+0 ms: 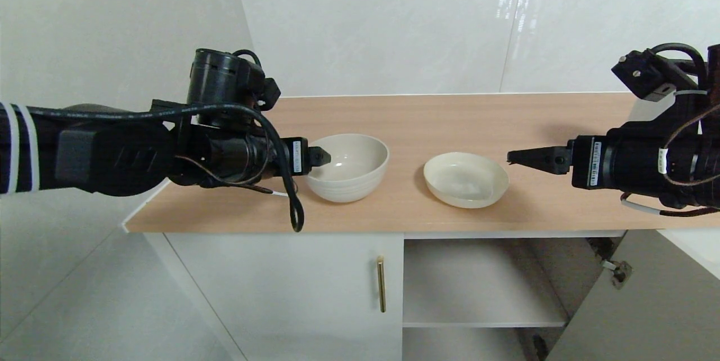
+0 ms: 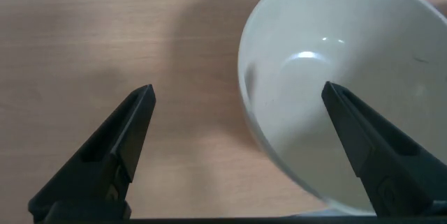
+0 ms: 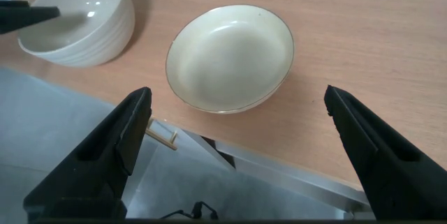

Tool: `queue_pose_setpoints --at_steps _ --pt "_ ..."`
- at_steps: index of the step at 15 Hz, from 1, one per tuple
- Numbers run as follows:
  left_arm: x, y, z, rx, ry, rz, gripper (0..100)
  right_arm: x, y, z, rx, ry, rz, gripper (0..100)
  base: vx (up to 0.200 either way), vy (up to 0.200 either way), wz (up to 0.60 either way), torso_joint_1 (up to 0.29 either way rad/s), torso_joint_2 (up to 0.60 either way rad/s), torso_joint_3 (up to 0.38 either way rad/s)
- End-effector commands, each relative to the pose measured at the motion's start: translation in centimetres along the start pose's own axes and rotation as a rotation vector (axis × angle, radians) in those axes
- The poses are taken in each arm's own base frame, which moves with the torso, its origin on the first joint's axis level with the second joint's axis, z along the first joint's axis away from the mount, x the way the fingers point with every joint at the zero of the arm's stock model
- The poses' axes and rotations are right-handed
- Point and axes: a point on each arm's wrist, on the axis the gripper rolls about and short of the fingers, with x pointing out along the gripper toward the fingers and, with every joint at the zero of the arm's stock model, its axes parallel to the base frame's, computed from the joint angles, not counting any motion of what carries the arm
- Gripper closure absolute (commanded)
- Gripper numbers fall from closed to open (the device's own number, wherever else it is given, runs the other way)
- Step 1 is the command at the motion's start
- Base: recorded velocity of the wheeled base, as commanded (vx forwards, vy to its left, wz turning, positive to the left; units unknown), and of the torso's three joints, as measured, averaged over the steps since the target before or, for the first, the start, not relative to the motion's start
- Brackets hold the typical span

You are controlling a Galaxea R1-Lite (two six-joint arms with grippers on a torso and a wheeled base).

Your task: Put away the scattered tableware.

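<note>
Left hand: wide open, at the left rim of the deep bowl. In the left wrist view one finger is over the inside of the bowl and the other over the bare surface outside it, so the jaws stand across the rim wall. Whether a finger touches the rim I cannot tell.
Right hand: wide open and holding nothing. It points to the left at the shallow bowl, with its tips just beside the right rim but apart from it.
Deep bowl: upright on the surface, left of the middle, with nothing in it.
Shallow bowl: upright on the surface to the right of the deep bowl, near it but not touching.
Deciding relation: each bowl lies straight ahead of the hand on its own side. The left hand is nearer to the deep bowl, the right hand nearer to the shallow one. Both bowls are round, so no long axis guides the grasp, and I judge the rim wall is the place to pinch.
Cupboard shelf: below the surface on the right side, with the door standing open, under the shallow bowl. I judge it is the likely place for the bowls, and it is nearer to the right arm.
Closed door: below the deep bowl.
</note>
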Motion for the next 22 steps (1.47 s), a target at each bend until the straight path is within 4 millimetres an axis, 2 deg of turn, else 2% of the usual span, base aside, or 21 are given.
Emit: queue_pose_setpoints --at_steps 1,8,9,11,13,15,17,22 --pt "0.6 0.0 -0.2 0.002 0.013 0.004 100 -0.3 0.0 0.2 0.0 -0.011 0.003 0 0.0 0.0 0.0 0.0 0.0 0.0" --pt "0.5 -0.3 0.1 -0.04 0.0 -0.009 100 -0.3 0.1 0.3 0.002 -0.016 -0.001 0 0.0 0.0 0.0 0.0 0.0 0.0" --pt "0.1 -0.3 0.3 -0.052 -0.01 -0.013 100 -0.2 0.1 0.3 0.002 -0.014 -0.003 0 0.0 0.0 0.0 0.0 0.0 0.0" --pt "-2.8 -0.1 1.5 -0.08 -0.073 -0.032 100 0.4 0.0 0.2 0.002 -0.004 -0.022 0 0.0 0.0 0.0 0.0 0.0 0.0" --pt "-6.8 0.5 2.4 -0.102 -0.142 -0.054 100 2.3 -0.2 0.2 -0.001 0.033 -0.109 0 0.0 0.0 0.0 0.0 0.0 0.0" --pt "-9.5 0.8 2.8 -0.11 -0.187 -0.078 100 4.5 -0.5 0.0 0.003 0.099 -0.239 0 0.0 0.0 0.0 0.0 0.0 0.0" --pt "-9.9 0.9 2.8 -0.109 -0.184 -0.088 100 6.2 -0.6 -0.2 0.044 0.125 -0.282 0 0.0 0.0 0.0 0.0 0.0 0.0" --pt "-9.6 0.8 2.7 -0.108 -0.177 -0.086 100 10.3 -1.0 -2.0 0.078 0.183 -0.361 0 0.0 0.0 0.0 0.0 0.0 0.0"
